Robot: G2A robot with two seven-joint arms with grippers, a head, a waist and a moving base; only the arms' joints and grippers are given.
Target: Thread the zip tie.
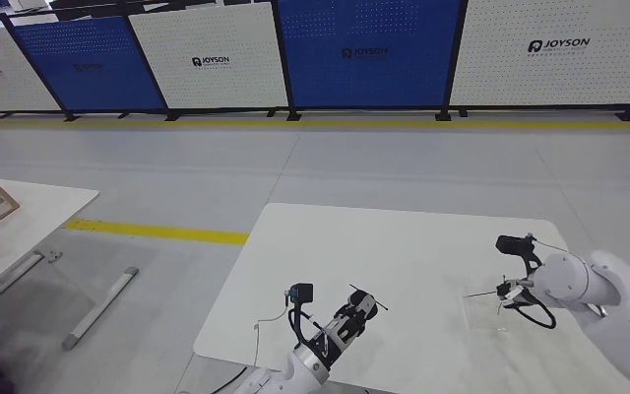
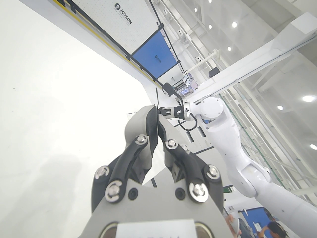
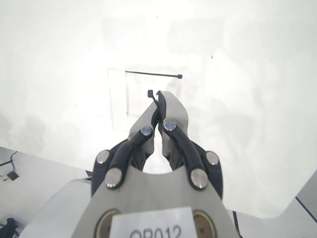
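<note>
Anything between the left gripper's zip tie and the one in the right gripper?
Nothing visible stands between them. The left gripper is shut on the left tie, the right gripper on the right tie. A spare tie lies flat on the clear plate by the right gripper, probably beneath the path.

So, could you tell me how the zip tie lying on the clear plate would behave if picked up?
The zip tie is a thin strip, so it is probably very light and may droop when lifted by one end. It lies flat on the smooth clear plate, so it could slide if pushed. Being flat, it seems unlikely to roll.
</note>
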